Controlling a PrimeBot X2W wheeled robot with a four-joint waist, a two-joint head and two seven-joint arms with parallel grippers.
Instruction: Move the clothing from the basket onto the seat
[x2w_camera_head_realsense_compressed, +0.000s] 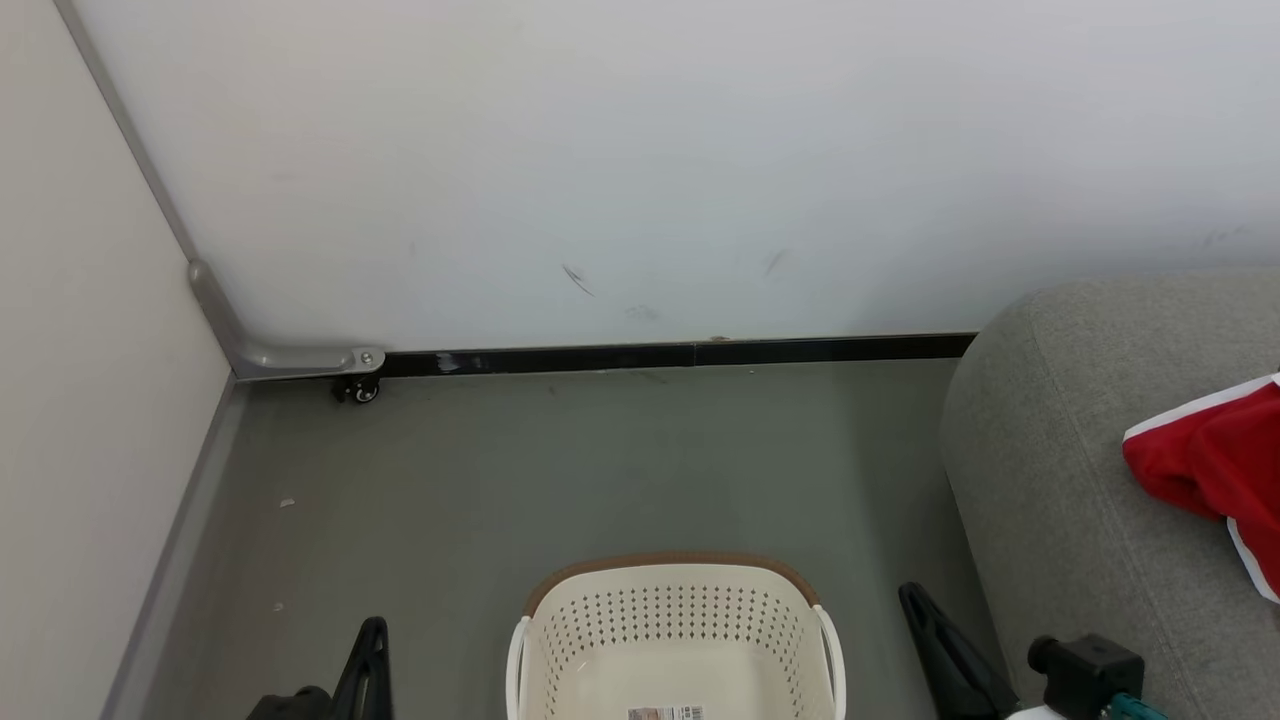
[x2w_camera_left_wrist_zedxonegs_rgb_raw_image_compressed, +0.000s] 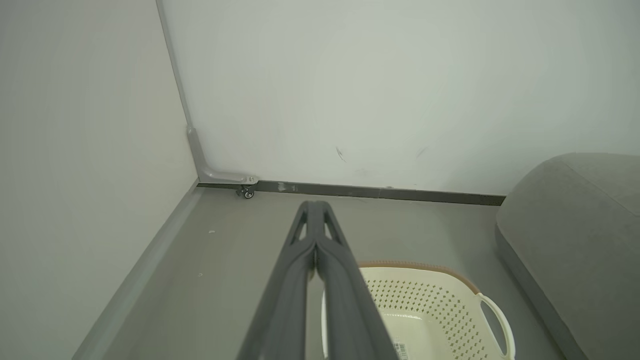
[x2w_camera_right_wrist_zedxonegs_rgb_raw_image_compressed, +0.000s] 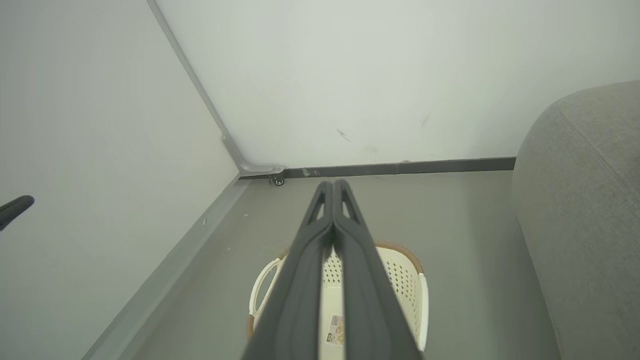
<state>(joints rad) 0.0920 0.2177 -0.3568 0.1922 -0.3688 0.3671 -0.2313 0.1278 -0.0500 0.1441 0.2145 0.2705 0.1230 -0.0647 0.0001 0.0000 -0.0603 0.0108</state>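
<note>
**Item 1. Basket (x2w_camera_head_realsense_compressed: 675, 630).** Cream, perforated, with a brown rim. It stands on the grey floor (x2w_camera_head_realsense_compressed: 600, 470) between the two arms, near the seat's rounded end. The head view's lower edge cuts off its near part. The part on view holds no fabric, only the label sticker (x2w_camera_head_realsense_compressed: 665, 713) on the inner bottom.

**Item 2. Seat (x2w_camera_head_realsense_compressed: 1080, 450).** Light-grey upholstered sofa on the robot's right, its rounded end towards the basket.

**Item 3. Clothing (x2w_camera_head_realsense_compressed: 1205, 460).** One red garment with white trim, bunched on the seat cushion and running off the right edge of the head view, well apart from the basket. It lies loose with nothing holding it. Whether a second piece lies beyond the frame cannot be told.

**Item 4. Left fingers (x2w_camera_left_wrist_zedxonegs_rgb_raw_image_compressed: 315, 207).** Pressed together tip to tip, with nothing between them. They are held above the floor to the left of the basket and point forward towards the foot of the wall.

**Item 5. Right fingers (x2w_camera_right_wrist_zedxonegs_rgb_raw_image_compressed: 333, 187).** Also closed on nothing. In the head view they sit between basket and seat, the tip leaning slightly towards the basket.

**Item 6. Pose, both arms.** Drawn back low on either side of the basket, roughly mirrored. Probably a rest stance: the fingers are shut and hold nothing.

**Item 7. Surroundings.** White wall, dark skirting strip, and a metal corner bracket with a small caster (x2w_camera_head_realsense_compressed: 358, 390).
</note>
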